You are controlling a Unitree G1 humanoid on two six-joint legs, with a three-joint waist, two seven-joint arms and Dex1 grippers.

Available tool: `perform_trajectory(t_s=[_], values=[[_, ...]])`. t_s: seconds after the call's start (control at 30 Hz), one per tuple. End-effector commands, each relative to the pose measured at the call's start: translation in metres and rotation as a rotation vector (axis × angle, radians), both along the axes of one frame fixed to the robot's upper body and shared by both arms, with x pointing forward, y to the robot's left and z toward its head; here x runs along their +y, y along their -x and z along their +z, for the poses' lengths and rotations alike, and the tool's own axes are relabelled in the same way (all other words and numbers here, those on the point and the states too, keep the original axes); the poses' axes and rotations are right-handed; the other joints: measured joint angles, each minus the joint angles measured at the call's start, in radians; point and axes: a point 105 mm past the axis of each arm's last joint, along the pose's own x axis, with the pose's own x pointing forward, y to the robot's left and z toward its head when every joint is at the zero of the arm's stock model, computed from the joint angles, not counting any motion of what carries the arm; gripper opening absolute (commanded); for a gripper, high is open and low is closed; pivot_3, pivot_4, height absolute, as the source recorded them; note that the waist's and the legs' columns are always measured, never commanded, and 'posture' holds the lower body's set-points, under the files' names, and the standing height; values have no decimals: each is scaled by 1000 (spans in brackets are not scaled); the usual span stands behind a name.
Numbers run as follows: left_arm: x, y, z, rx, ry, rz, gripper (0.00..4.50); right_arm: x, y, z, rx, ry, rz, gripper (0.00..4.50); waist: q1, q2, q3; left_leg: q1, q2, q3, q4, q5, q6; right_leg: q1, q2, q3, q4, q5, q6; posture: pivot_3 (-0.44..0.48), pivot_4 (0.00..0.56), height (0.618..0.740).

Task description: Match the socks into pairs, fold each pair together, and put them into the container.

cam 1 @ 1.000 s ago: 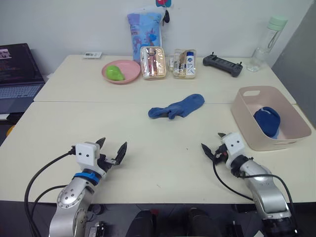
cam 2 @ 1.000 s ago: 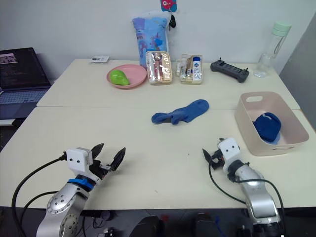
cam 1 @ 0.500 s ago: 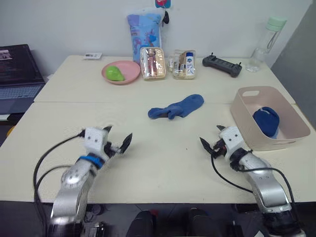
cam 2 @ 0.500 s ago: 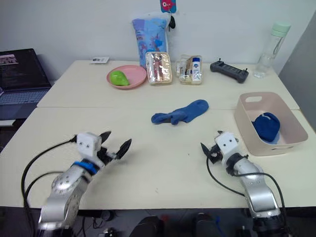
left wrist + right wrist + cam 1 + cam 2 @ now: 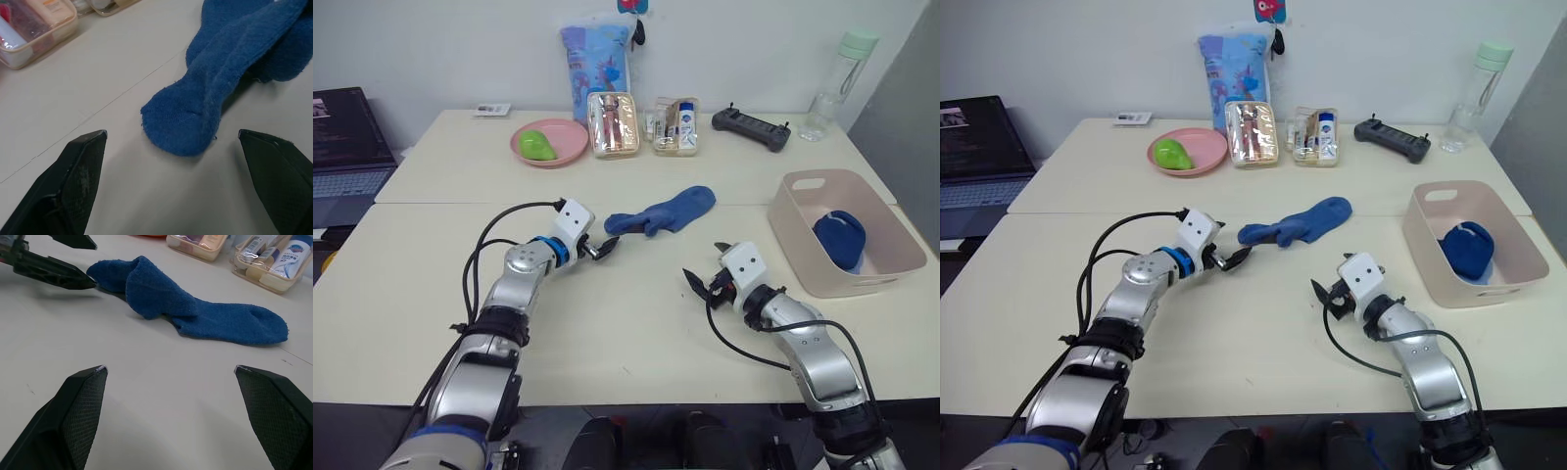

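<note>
Where the bench (image 5: 431,294) meets the right edge of the frame, the pale pink container (image 5: 891,279) holds a rolled dark blue sock bundle (image 5: 840,238). At upper centre a round pink plate (image 5: 570,147) carries a green fruit (image 5: 538,145), beside two clear boxes (image 5: 615,124) of small items. The left gripper (image 5: 600,248) reaches from lower left toward frame centre, jaws spread, its tips just beside the toe of the loose socks (image 5: 663,211). The right gripper (image 5: 705,279) hovers low at centre right, jaws spread wide, near the socks but apart. The socks are fuzzy medium-blue knit, lying overlapped and flat on the bench.
</note>
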Motion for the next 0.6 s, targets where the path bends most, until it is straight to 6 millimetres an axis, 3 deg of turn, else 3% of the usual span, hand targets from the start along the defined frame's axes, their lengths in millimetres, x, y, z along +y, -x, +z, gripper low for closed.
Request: perform_trajectory(t_s=[0.03, 0.1, 0.47, 0.5, 0.6], values=[[-9, -8, 10, -52, -36, -23, 4308, 0, -1, 19, -69, -5, -11, 4488, 0, 0, 0, 0, 0, 0, 0, 0, 0, 0, 0, 0, 0, 0, 0, 0, 150, 740], [-14, -12, 12, -62, -32, -25, 3882, -2, -2, 21, -72, -2, -13, 4500, 0, 0, 0, 0, 0, 0, 0, 0, 0, 0, 0, 0, 0, 0, 0, 0, 150, 740], [-44, -10, 23, -55, 12, -176, 255, -12, -10, 28, -84, 8, -53, 4500, -2, 0, 0, 0, 0, 1, 0, 0, 0, 0, 0, 0, 0, 0, 0, 0, 150, 740], [-45, -10, 24, -55, 6, -182, 24, -12, -11, 27, -83, 10, -50, 4500, -3, 0, 0, 0, 0, 1, 0, 0, 0, 0, 0, 0, 0, 0, 0, 0, 150, 740], [-53, -10, 33, -73, -1, -215, 24, -19, -15, 28, -88, 21, -59, 4500, -4, 0, 0, 0, 0, 0, 0, 0, 0, 0, 1, -1, 0, 0, 0, 0, 150, 740]])
